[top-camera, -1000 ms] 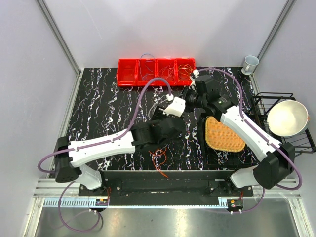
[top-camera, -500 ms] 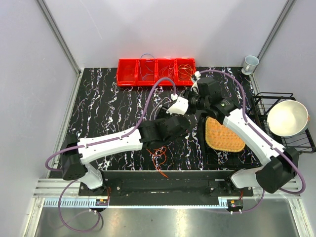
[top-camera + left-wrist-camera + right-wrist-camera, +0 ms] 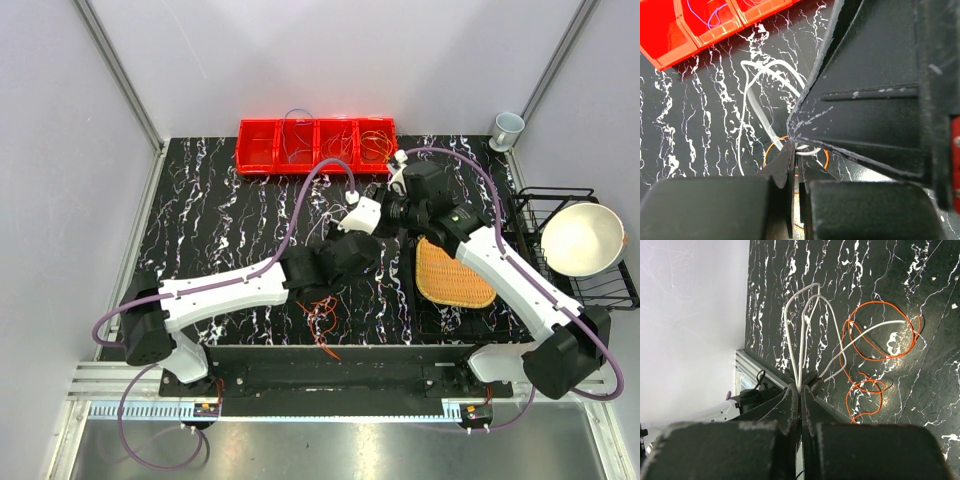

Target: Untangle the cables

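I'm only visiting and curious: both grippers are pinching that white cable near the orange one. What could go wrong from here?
1. The left gripper and right gripper are shut on the white cable close together. Pulling apart might tighten the orange cable crossing its loops instead of freeing it.
2. The thin white cable could slip out of either grip.
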`<control>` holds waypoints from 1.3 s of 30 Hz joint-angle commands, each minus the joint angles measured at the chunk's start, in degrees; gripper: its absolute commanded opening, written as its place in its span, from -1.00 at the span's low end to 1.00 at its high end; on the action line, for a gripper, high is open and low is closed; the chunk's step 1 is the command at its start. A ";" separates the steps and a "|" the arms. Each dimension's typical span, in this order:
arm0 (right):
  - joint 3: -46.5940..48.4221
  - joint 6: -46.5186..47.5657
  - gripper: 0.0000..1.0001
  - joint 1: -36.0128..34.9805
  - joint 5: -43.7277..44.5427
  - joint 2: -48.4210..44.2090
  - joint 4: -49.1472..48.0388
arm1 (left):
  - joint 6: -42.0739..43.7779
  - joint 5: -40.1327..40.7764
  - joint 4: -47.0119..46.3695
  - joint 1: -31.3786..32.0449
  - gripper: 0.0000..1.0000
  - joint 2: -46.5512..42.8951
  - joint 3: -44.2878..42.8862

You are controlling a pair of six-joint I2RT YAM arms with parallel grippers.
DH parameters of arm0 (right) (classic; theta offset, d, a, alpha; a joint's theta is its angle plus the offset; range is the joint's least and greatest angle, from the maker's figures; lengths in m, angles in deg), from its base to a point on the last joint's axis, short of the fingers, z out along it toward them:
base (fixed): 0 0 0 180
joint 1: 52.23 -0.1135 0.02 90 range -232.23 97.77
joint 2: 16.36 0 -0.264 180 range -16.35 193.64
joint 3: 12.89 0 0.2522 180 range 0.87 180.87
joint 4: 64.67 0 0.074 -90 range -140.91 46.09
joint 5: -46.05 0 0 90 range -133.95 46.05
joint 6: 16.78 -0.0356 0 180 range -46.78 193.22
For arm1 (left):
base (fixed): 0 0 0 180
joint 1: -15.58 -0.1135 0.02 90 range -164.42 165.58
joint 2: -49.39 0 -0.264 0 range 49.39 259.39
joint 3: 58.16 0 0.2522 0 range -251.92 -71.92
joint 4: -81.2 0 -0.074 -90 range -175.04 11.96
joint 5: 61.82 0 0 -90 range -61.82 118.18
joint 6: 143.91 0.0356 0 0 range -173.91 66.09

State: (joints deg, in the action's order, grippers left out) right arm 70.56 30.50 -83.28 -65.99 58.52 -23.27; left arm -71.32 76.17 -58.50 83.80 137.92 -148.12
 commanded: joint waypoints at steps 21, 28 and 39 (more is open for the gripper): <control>-2.19 4.93 0.70 -0.15 14.40 -10.53 2.33 | -4.83 -14.23 -7.12 -14.52 -1.00 -13.39 9.41; -8.34 4.23 0.70 -0.15 10.10 -11.24 -0.12 | -3.08 -20.30 -5.19 -27.60 -1.00 -10.58 4.68; -15.90 3.08 0.71 -0.15 5.52 -13.35 -3.12 | 2.54 -23.57 -7.29 -46.59 -1.00 3.03 -10.01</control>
State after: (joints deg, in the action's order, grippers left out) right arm 55.61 33.71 -83.25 -58.58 47.43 -23.01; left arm -71.82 53.79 -61.23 42.01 136.06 -152.10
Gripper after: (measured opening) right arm 0.852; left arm 0.012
